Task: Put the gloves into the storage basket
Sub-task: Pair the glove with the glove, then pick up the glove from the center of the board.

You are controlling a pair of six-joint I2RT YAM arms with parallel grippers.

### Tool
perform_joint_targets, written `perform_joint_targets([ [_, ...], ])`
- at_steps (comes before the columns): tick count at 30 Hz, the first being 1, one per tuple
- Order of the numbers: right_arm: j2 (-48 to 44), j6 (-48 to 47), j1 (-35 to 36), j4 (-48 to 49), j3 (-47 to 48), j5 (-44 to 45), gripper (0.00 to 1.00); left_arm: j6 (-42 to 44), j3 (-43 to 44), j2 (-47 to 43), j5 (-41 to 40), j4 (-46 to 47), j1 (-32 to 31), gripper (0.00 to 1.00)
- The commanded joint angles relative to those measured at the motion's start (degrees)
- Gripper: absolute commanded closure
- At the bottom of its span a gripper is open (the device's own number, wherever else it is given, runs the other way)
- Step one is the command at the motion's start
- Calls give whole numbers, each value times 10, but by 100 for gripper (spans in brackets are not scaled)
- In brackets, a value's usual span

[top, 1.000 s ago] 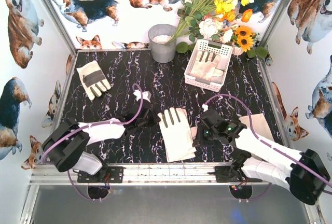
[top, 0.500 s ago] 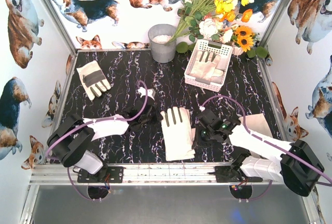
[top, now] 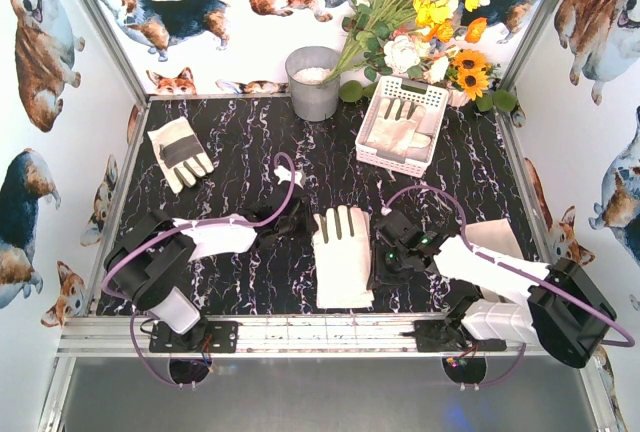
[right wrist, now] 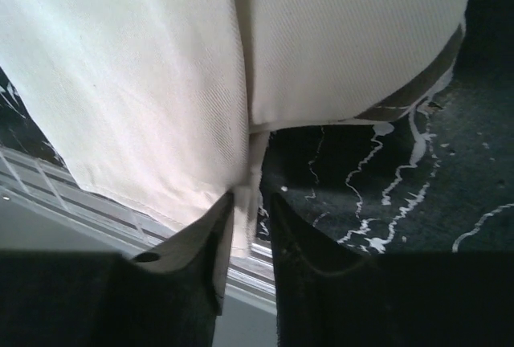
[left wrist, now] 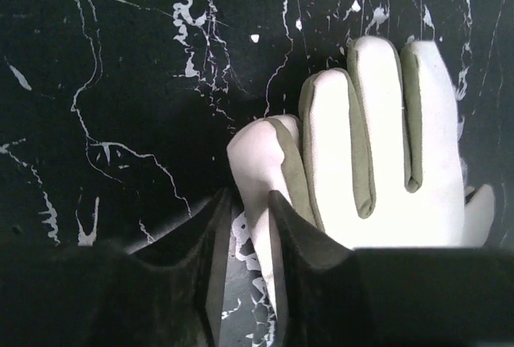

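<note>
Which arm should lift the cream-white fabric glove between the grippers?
Probably right: the right gripper straddles the edge of the glove, and the white slotted plastic basket sits on the right. The left gripper sits beside a glove finger.

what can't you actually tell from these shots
top view: gloves in the storage basket overlap, count unclear
top view: right arm covers part of the glove beside it
left wrist view: left gripper straddles an edge of the middle glove; grip unclear, too dark
right wrist view: right gripper likewise, fabric hides the contact
</note>
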Motion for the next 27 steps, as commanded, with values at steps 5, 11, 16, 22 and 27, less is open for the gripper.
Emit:
perform_joint_targets([
  [5, -66, -68, -45, -89, 84, 45, 54, 18, 47, -63, -26, -86, 5, 52],
  [11, -77, -57, -92, -51, 61, -8, 47, -49, -19, -113, 21, -63, 5, 42],
  [16, -74, 1, -115, 31, 1, -63, 44, -117, -81, -122, 83, 24, 3, 41],
  [22, -74, 47, -125, 100, -54, -80, 44, -144, -104, -83, 138, 56, 4, 50],
  [27, -58, 40, -139, 121, -68, -72, 44, -140, -111, -63, 156, 53, 3, 63],
])
